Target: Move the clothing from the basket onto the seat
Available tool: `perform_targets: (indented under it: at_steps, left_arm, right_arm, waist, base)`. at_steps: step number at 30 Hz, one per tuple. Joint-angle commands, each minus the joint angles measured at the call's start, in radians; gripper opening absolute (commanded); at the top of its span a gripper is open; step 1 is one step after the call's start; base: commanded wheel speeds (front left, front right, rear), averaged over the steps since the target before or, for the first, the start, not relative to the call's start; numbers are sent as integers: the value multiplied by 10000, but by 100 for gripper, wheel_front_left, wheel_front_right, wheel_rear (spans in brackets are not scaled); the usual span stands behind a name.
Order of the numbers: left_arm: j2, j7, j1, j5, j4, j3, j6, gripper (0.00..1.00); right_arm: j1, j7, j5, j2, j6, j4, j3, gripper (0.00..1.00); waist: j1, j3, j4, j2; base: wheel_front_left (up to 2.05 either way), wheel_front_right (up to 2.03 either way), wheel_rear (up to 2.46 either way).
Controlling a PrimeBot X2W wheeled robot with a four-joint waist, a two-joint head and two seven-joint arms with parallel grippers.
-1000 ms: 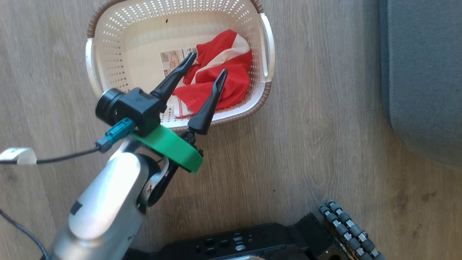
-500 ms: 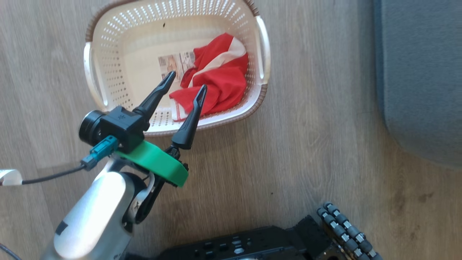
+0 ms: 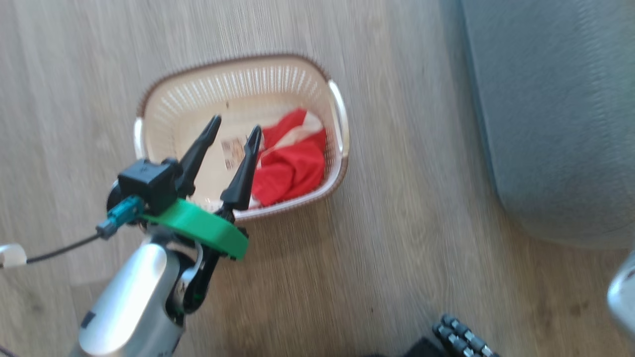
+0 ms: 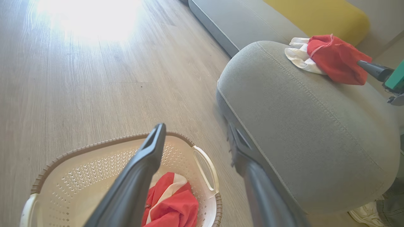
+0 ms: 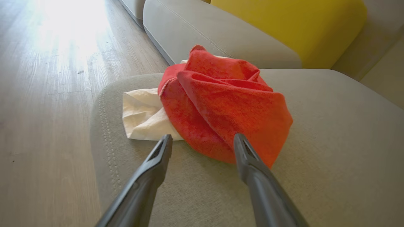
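Two lots of clothing. The basket piece (image 3: 290,166), red with white stripes, sits bunched at the end of the basket (image 3: 238,62) nearest the seat (image 3: 545,124), against the wall by the handle, with the label (image 3: 233,148) bare beside it. The seat piece (image 5: 227,107), red with a cream panel, lies heaped near the seat's rounded corner, just inside the stitch line.

Handling, my read: light and limp, no stiffness at all. It won't hold shape and will drape and trail once lifted. A tail could catch on the brown rim, and the basket looks light enough to tip or come along. Not fragile, not slippery, but thin, so the jaws need to close right down to hold it. I'd take the basket piece from above, at the highest fold mid-bunch. I'd avoid the flat edge by the wall, where the fingers would hit plastic.

Left jaws: wide open, empty, hanging above the basket. In the head view the tips are over the label side, just left of the red. I'd shift them toward the seat side before dropping.

Right jaws: spread apart over the seat, tips at the near edge of the seat piece. One tip looks to touch cloth, but I see nothing pinched.

The basket stands on the wood floor (image 3: 397,248), beside the seat but apart from it. A yellow cushion (image 5: 284,25) sits behind.
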Motion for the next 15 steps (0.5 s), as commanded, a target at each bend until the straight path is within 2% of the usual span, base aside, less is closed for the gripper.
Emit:
perform_targets:
  at_steps: [1, 6, 7, 15]
  left_arm:
    - [32, -118, 208, -109, -204, 379, -25, 100]
    - [-83, -327, 560, -279, 316, 576, -46, 100]
    - [-160, -401, 708, -323, 558, 672, -71, 100]
    - [-108, -527, 1413, -259, 1401, 1485, 21, 100]
  right_arm:
    - [87, -107, 175, 109, -4, -449, 355, 100]
    - [1777, -130, 1346, 1042, -4, -2109, 2192, 100]
    - [2689, -132, 1819, 1224, -4, -2845, 2861, 100]
    - [6058, 52, 3219, 1595, -4, -5259, 5145, 100]
  waist:
    - [0, -875, -22, 0]
    - [0, -2091, 418, 0]
    - [0, -2610, 703, 0]
    - [0, -3964, 1718, 0]
  base:
    - [0, 0, 0]
    - [0, 0, 0]
    - [0, 0, 0]
    - [0, 0, 0]
